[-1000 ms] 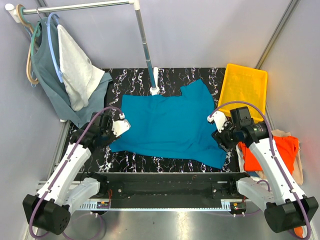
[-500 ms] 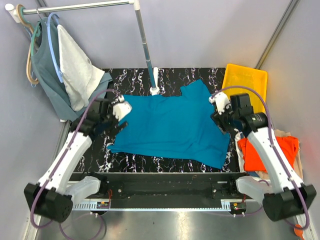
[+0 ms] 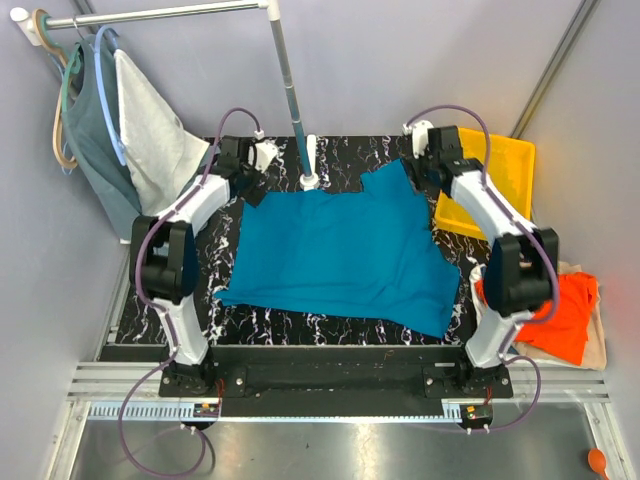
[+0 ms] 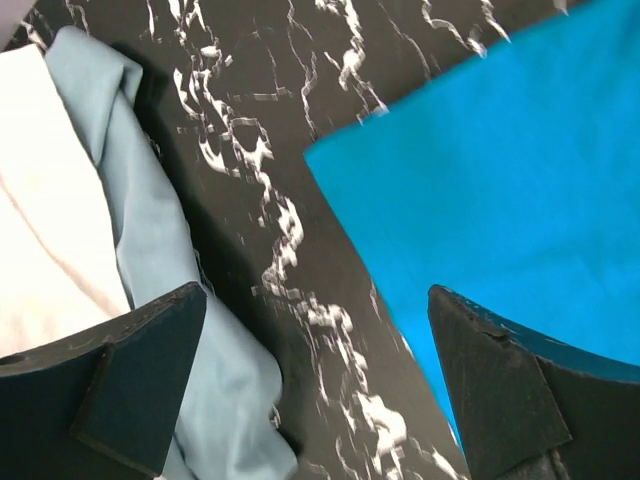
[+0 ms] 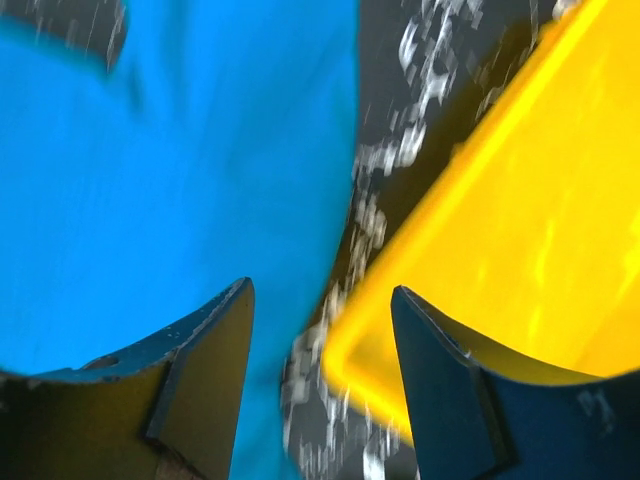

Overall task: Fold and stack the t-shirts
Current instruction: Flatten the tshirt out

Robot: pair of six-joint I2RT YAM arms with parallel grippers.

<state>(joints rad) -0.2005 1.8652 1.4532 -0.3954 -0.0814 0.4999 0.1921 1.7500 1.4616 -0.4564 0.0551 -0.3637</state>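
A teal-blue t-shirt (image 3: 340, 255) lies spread flat on the black marbled table (image 3: 350, 150). My left gripper (image 3: 262, 158) is open and empty above the table by the shirt's far left corner; that corner shows in the left wrist view (image 4: 520, 180). My right gripper (image 3: 415, 160) is open and empty over the shirt's far right sleeve, between the shirt (image 5: 180, 170) and the yellow tray (image 5: 520, 240). An orange t-shirt (image 3: 565, 315) lies on a cream one (image 3: 597, 345) off the table's right side.
A yellow tray (image 3: 500, 165) sits at the far right corner. A rack pole (image 3: 292, 95) stands on a white foot at the table's far middle. A grey-green top (image 3: 95, 160) and a white cloth (image 3: 150, 140) hang at the left, draping onto the table (image 4: 130, 250).
Both arms have stretched away from the near edge to the far corners of the teal-blue shirt. The shirt's near corners have been let go and it lies flat.
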